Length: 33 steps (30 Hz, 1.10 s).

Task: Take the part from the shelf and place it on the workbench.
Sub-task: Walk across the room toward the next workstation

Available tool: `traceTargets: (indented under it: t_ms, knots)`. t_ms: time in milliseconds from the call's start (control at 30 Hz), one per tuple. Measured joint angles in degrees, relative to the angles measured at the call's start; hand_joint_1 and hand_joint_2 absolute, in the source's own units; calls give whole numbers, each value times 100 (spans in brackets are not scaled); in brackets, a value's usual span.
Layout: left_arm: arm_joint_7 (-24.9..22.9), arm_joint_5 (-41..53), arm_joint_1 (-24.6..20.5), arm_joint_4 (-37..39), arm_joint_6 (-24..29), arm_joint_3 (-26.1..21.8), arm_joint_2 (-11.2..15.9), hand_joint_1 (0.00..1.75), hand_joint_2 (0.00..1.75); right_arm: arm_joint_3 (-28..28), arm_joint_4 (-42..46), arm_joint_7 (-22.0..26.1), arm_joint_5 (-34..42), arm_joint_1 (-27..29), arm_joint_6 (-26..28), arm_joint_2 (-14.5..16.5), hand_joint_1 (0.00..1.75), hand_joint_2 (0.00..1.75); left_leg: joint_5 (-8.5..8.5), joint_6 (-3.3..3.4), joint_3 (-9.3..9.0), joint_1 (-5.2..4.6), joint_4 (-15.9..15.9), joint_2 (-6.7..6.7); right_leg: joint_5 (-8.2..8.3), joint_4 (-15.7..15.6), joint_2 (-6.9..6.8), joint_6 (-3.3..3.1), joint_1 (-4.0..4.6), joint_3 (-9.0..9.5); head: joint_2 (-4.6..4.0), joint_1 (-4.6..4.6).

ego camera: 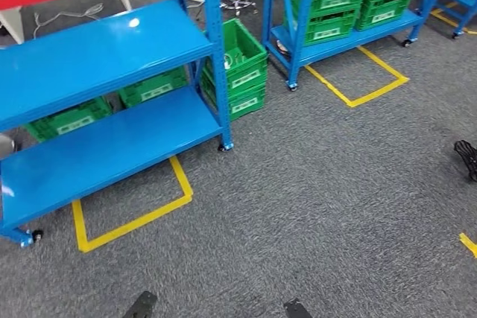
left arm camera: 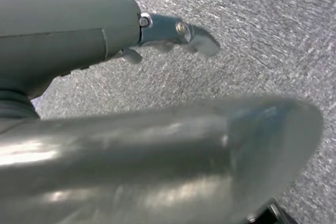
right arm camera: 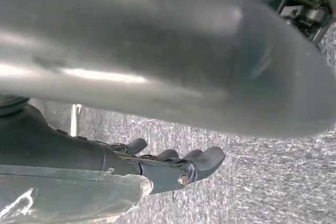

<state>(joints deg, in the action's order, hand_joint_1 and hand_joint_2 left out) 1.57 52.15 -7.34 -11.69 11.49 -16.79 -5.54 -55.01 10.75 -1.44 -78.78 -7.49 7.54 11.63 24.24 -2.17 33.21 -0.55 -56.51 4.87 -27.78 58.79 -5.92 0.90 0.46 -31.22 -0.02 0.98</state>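
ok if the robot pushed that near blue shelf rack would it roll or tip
The near blue rack would probably roll, since castors show under its posts. It looks hard to tip, being wide. Bare shelves suggest modest weight, though green crates sit behind or under it.

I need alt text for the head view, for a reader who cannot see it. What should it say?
A blue metal shelf rack with two bare shelves stands at left on grey carpet, with green crates behind and beside it. A second blue rack holding green crates stands further back, and yellow tape marks rectangles on the floor.
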Motion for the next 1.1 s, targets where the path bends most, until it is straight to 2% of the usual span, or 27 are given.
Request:
traceTargets:
  t_ms: [33, 67, 100, 167, 200, 233, 267, 300, 367, 400, 433, 467, 500, 533, 567, 633, 667, 700, 733, 767, 800, 867, 933, 1000, 1033, 1100]
  knots:
    - [-2, 0, 1, 0, -1, 0, 0, 0, 0, 0, 0, -2, -2, -7, -3, 0, 0, 0, 4, 26, 8, -1, 5, -45, -5, -8, -44, 13, 3, 10, 0, -7]
    - [-7, 2, 4, 0, -1, -3, 5, 0, 0, 1, 0, -3, -5, -17, -7, 0, 0, 0, -7, 85, 12, 18, 20, -160, -109, 125, 72, 60, -10, -29, 0, -27]
    - [-11, 4, 5, 0, -2, -6, 7, 0, 0, 2, 0, -5, -7, -22, -12, 0, 0, 0, -20, 142, 19, 39, 23, -293, -275, 395, 208, 109, -26, -133, 0, -55]
    - [-19, 13, 14, 0, -3, -19, 11, 0, 0, 4, 0, -7, -8, -15, -19, 0, 0, 0, -42, 226, 12, 74, 47, -568, -687, 1231, 543, 197, -59, -507, 0, -103]
    - [-19, 16, 20, 0, -3, -30, 9, 0, 0, 4, 0, -9, -7, -6, -20, 0, 0, 0, -42, 229, 12, 75, 46, -653, -763, 1519, 563, 203, -61, -665, 0, -112]
    - [-19, 21, 32, 0, -3, -43, 10, 0, 0, 4, 0, -11, -7, -1, -20, 0, 0, 0, -43, 227, 10, 78, 44, -736, -719, 1595, 569, 206, -64, -731, 0, -117]
    - [-19, 30, 41, 0, -2, -56, 13, 0, 0, 4, 0, -11, -6, 0, -20, 0, 0, 0, -45, 218, 6, 84, 41, -820, -562, 1436, 580, 207, -73, -683, 0, -116]
    - [-18, 39, 44, 0, -2, -66, 14, 0, 0, 4, 0, -11, -7, -1, -21, 0, 0, 0, -47, 202, 2, 95, 34, -909, -337, 1095, 630, 211, -89, -543, 0, -117]
    - [-17, 55, 35, 0, -1, -75, 15, 0, 0, 4, -1, -10, -9, 0, -24, 1, 0, 0, -48, 141, 21, 106, 6, -1080, -20, 358, 911, 218, -147, -216, 0, -124]
    - [-17, 58, 33, 0, 1, -78, 16, 0, 0, 4, -2, -10, -11, -2, -26, 2, 0, 0, -56, 100, 43, 110, -5, -1149, 37, 142, 1027, 208, -164, -117, 0, -128]
    - [-17, 61, 37, 0, 2, -82, 20, 0, 0, 4, -2, -12, -12, -5, -28, 2, 0, 0, -70, 57, 70, 117, -7, -1209, 31, 63, 1096, 181, -166, -82, 0, -131]
    - [-17, 63, 48, 0, 4, -86, 22, 0, 0, 4, -2, -15, -13, -9, -29, 2, 0, 0, -90, 15, 93, 128, 0, -1267, 36, 52, 1057, 139, -152, -75, 0, -131]
    - [-17, 65, 64, 0, 5, -90, 28, 0, 0, 4, -2, -17, -15, -15, -30, 4, 0, 0, -105, -22, 108, 142, 13, -1275, 51, 47, 993, 94, -145, -76, 0, -132]
    - [-17, 67, 75, 0, 7, -93, 31, 0, 0, 4, -2, -19, -16, -18, -29, 7, 0, 0, -85, -53, 130, 138, -14, -1173, 67, 35, 930, 49, -141, -72, 0, -119]
    - [-16, 67, 73, 0, 8, -95, 33, 0, 0, 4, -2, -17, -19, -19, -31, 9, 0, 0, -3, -77, 192, 129, -130, -1016, 81, 19, 851, 7, -140, -67, 0, -97]
    - [-11, 72, 41, 0, 11, -96, 25, 0, 0, 4, -2, -16, -21, -5, -33, 12, 0, 0, 326, -107, 468, 107, -697, -663, 86, 2, 677, -50, -125, -63, 0, -52]
    - [-8, 74, 28, 0, 13, -97, 19, 0, 0, 4, -2, -16, -22, 6, -34, 12, 0, 0, 505, -117, 653, 110, -1082, -598, 81, 2, 581, -66, -113, -66, 0, -42]
    - [-4, 77, 27, 0, 15, -97, 14, 0, 0, 4, -2, -17, -23, 15, -35, 11, 0, 0, 614, -122, 798, 112, -1391, -574, 76, 3, 489, -74, -104, -67, 0, -42]
    - [-2, 78, 35, 0, 16, -99, 11, 0, 0, 4, -2, -18, -26, 19, -35, 11, 0, 0, 623, -120, 859, 113, -1538, -565, 72, 3, 402, -79, -98, -67, 0, -41]
    - [-2, 78, 45, 0, 17, -101, 12, 0, 0, 4, -2, -18, -30, 18, -35, 12, 0, 0, 530, -112, 815, 111, -1480, -557, 67, 3, 322, -79, -94, -63, 0, -40]
    - [-2, 77, 52, 0, 18, -102, 15, 0, 0, 4, -2, -18, -34, 15, -34, 13, 0, 0, 364, -96, 666, 106, -1224, -519, 60, 3, 249, -74, -91, -54, 0, -39]
    - [-2, 77, 40, 0, 19, -104, 19, 0, 0, 4, -2, -16, -42, 10, -33, 13, 0, 0, 63, -49, 254, 67, -498, -254, 32, 13, 117, -39, -66, -31, 0, -28]
    - [-2, 77, 17, 0, 21, -105, 18, 0, 0, 4, -2, -14, -44, 8, -32, 13, 0, 0, -21, 13, 45, 34, -90, -69, 2, 16, -4, 18, -23, -12, 0, -23]
    - [-2, 77, 37, 0, 22, -105, 16, 0, 0, 4, -1, -5, -34, -3, -28, 13, 0, 0, -16, 78, 44, 33, -36, -166, -13, -7, -107, 77, -10, 25, 0, -33]
    - [-4, 74, 60, 0, 25, -106, 18, 0, 0, 4, -1, 8, -19, -11, -22, 13, 0, 0, -24, 108, 41, 43, -21, -220, -36, 3, -58, 110, -18, 36, 0, -41]
    - [-8, 70, 71, 0, 34, -111, 21, 0, 0, 4, -2, 54, 36, -14, 1, 13, 0, 0, -45, 174, 30, 71, 4, -317, -235, 298, 231, 171, -46, -79, 0, -67]
